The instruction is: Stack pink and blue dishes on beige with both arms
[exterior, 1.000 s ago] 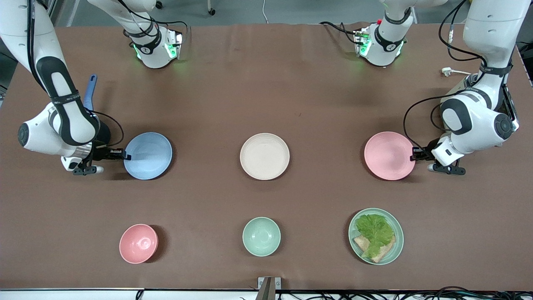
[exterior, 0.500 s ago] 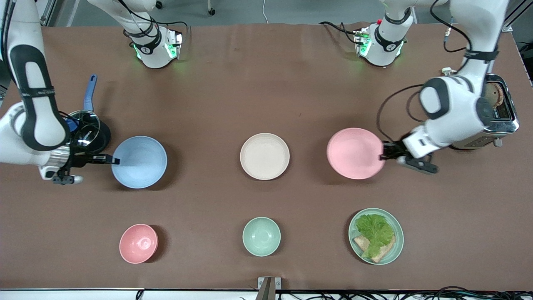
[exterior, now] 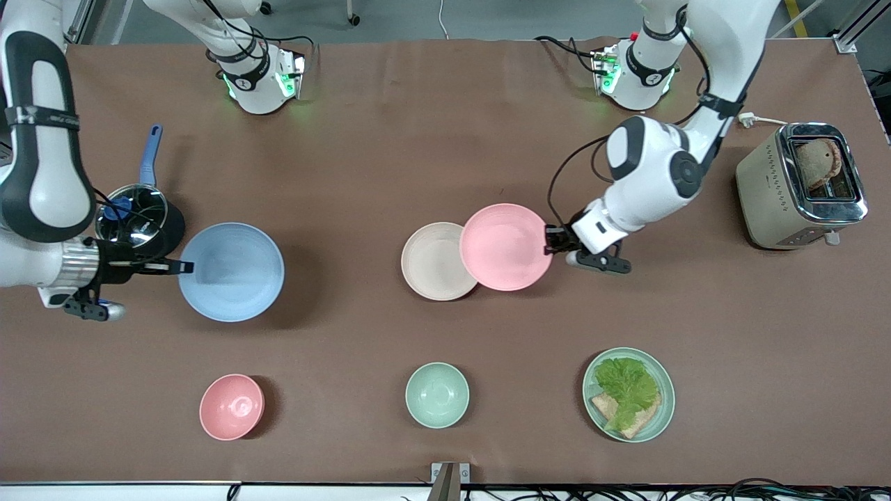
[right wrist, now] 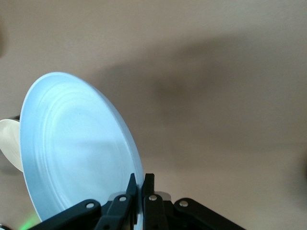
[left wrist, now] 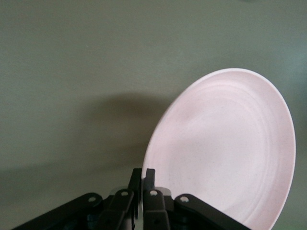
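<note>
The right gripper [exterior: 182, 266], over the right arm's end of the surface [exterior: 390, 153], has its jaws pinched on the rim of the blue plate [exterior: 231, 272], which it holds in the air; the shadow on the brown cloth shows the plate is off the surface, and in the right wrist view the plate [right wrist: 76, 148] stands tilted with its rim clamped at the gripper [right wrist: 139, 184]. A lidded saucepan [exterior: 139, 216] with a blue handle sits just beside this gripper, toward the robots' bases. Bare brown surface lies open between the blue plate and the beige plate [exterior: 431, 264], which rests at the middle. The pink plate [exterior: 505, 247] is held in the air, its edge overlapping the beige plate's rim on the side toward the left arm's end; the left gripper [exterior: 557, 240] has its jaws pinched on its rim, as the left wrist view confirms [left wrist: 142, 179] with the plate [left wrist: 225, 148] tilted. A toaster [exterior: 800, 184] stands well apart at the left arm's end. Nearer the front camera sit a pink bowl [exterior: 232, 407], a mint-green bowl [exterior: 437, 394] and a mint-green plate [exterior: 663, 410] with lettuce on bread, all clear of both held plates.
</note>
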Tool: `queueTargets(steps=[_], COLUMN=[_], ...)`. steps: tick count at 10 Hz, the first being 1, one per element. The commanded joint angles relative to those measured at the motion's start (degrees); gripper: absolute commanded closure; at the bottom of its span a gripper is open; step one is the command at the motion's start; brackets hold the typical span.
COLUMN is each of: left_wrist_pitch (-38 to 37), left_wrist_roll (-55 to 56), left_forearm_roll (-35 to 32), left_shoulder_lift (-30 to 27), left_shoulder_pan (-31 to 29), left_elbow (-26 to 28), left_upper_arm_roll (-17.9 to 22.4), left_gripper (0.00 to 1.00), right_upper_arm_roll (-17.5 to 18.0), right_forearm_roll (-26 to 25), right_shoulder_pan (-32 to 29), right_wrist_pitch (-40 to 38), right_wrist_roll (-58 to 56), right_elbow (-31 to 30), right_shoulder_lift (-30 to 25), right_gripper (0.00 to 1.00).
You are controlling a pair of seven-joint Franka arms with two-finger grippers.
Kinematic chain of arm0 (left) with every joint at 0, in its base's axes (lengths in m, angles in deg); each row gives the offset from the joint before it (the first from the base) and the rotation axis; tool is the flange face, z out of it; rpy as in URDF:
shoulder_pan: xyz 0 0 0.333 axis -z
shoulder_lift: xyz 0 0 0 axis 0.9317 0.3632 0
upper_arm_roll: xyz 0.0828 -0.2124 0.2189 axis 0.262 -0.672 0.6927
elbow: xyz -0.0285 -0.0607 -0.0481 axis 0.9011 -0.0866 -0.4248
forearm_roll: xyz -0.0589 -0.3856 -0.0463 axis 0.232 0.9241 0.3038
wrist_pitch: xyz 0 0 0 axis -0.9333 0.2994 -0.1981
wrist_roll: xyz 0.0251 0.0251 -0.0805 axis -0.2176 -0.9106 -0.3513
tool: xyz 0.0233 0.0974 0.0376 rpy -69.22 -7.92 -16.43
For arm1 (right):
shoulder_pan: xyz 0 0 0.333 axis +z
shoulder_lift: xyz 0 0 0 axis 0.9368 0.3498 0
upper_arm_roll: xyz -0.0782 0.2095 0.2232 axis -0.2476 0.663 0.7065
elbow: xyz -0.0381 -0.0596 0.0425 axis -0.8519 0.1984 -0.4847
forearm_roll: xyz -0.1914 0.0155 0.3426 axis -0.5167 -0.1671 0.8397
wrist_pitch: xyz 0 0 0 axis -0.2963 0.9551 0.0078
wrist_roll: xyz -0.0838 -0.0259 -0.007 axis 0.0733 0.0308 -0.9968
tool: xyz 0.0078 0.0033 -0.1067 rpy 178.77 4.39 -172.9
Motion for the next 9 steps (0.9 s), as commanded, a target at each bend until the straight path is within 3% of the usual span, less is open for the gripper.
queueTargets(steps=[1,3,5,6,7,8,9], left_wrist_pitch=[10.23,11.25,11.25,11.25,11.25,11.25,11.16], left_wrist_roll=[5.82,8.56,12.17,13.92,15.24,15.26,15.17], left_forearm_roll=[-3.19,-7.59,-9.79,-10.06,-10.33,-10.42,-11.11], left_shoulder_lift=[8.66,16.83,18.80,18.80,19.06,18.98,18.46], left_shoulder_pan=[3.17,3.45,5.37,5.99,6.61,6.53,6.18], left_elbow=[-1.90,-7.15,-8.24,-8.32,-8.32,-8.59,-9.02], left_upper_arm_roll=[-1.22,-3.86,-4.30,-4.31,-4.31,-4.31,-4.31], left_gripper=[0.99,0.99,0.95,0.88,0.64,0.50,0.25], right_upper_arm_roll=[0.56,3.72,6.71,8.46,8.74,8.74,8.74], right_forearm_roll=[-0.98,-0.98,-0.98,-1.07,-1.07,-1.07,-0.98], right_shoulder_pan=[3.92,4.02,4.19,4.63,5.33,6.47,7.26], right_wrist_pitch=[0.05,1.19,3.03,4.79,6.02,7.34,8.92], right_wrist_roll=[5.81,8.71,11.01,11.10,11.10,11.19,11.80], right_elbow=[-0.65,-0.92,-1.44,-2.49,-3.37,-4.51,-5.82], right_shoulder_lift=[-1.09,-1.09,-1.09,-1.26,-1.26,-1.70,-2.05], right_gripper=[0.99,0.99,0.99,0.99,0.99,0.99,0.99])
